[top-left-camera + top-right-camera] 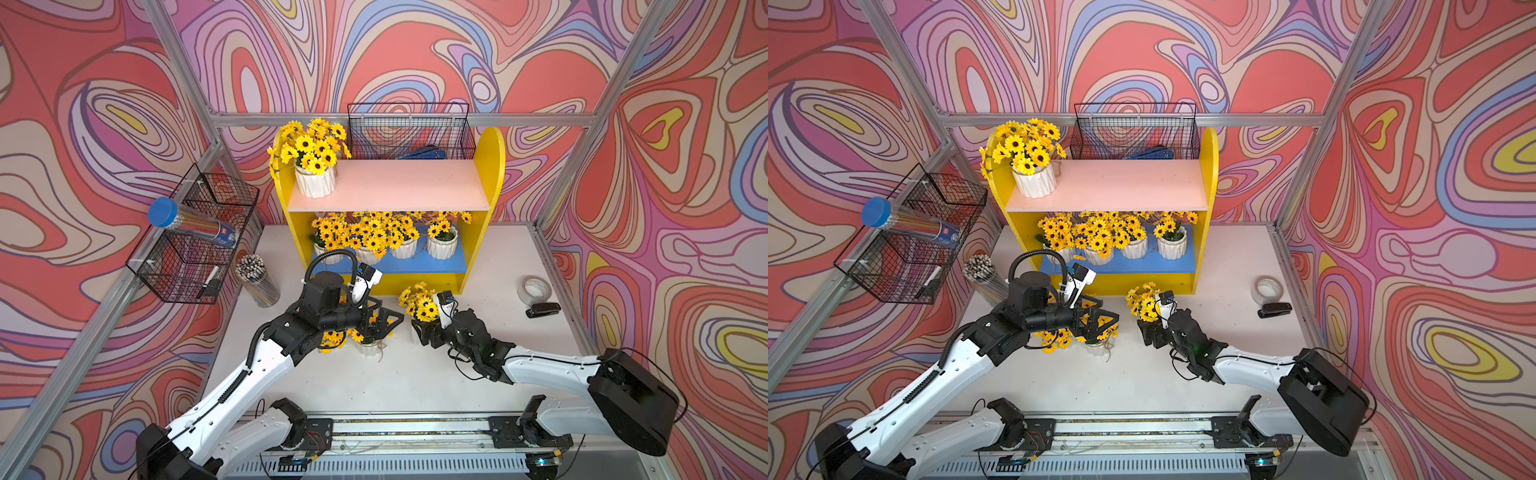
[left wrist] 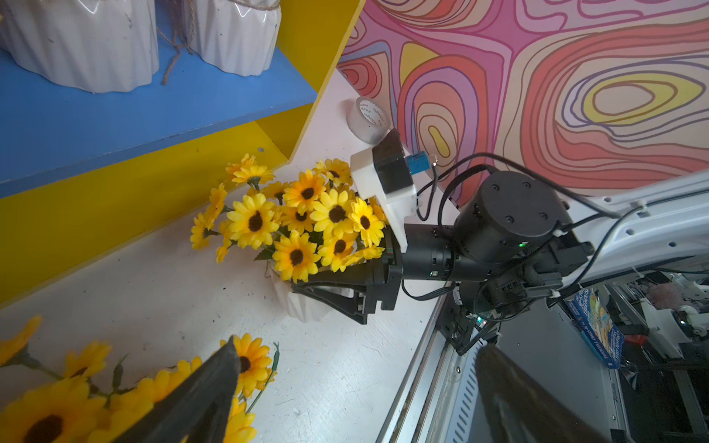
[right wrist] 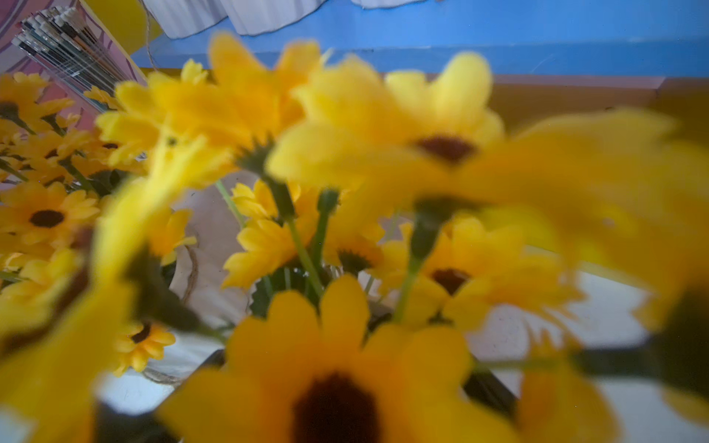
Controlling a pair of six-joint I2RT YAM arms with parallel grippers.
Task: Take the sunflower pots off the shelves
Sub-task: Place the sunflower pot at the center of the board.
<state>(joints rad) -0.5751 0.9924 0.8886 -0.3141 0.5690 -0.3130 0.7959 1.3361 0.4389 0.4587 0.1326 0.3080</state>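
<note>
We count three white ribbed ceramic sunflower pots (image 1: 370, 347) already down on the white desk (image 1: 374, 386) in front of the yellow wooden shelves (image 1: 492, 166). Five remain: one on the pink upper board (image 1: 395, 183) and four on the blue lower board (image 1: 415, 266). Our left hand (image 1: 384, 324) hangs released above one desk pot. The right hand (image 1: 420, 332) straddles another, but we cannot tell whether it is clenched.

One white ribbed ceramic sunflower pot (image 1: 314, 181) stood upright at the left end of the yellow wooden shelves' (image 1: 493, 166) pink upper board (image 1: 395, 187). Four pots (image 1: 441, 245) lined the blue lower board (image 1: 415, 264), and more pots (image 1: 420, 305) sat just in front.
</note>
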